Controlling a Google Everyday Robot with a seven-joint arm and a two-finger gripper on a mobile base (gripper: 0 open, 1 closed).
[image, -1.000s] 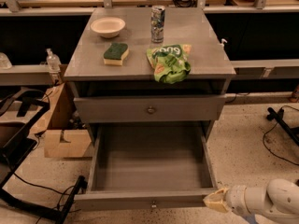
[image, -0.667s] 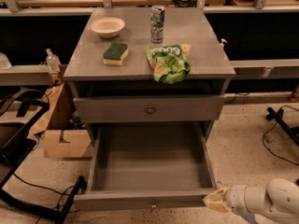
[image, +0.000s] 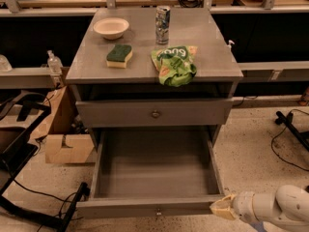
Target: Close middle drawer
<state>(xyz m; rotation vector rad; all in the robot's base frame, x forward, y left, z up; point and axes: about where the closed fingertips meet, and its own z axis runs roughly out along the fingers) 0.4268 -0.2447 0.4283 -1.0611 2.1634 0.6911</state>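
Note:
The middle drawer (image: 154,166) of the grey cabinet is pulled far out, with a plain grey empty inside. Its low front panel (image: 145,208) runs along the bottom of the view, with a small round knob (image: 158,211) at its middle. My gripper (image: 223,208) comes in from the lower right on a white arm. Its tan tip sits against the right end of the front panel.
The upper drawer (image: 154,111) with a knob is nearly shut. On the cabinet top (image: 203,37) are a bowl (image: 111,27), a sponge (image: 119,55), a can (image: 162,18) and a green chip bag (image: 175,64). A cardboard box (image: 65,146) and black cables lie at left.

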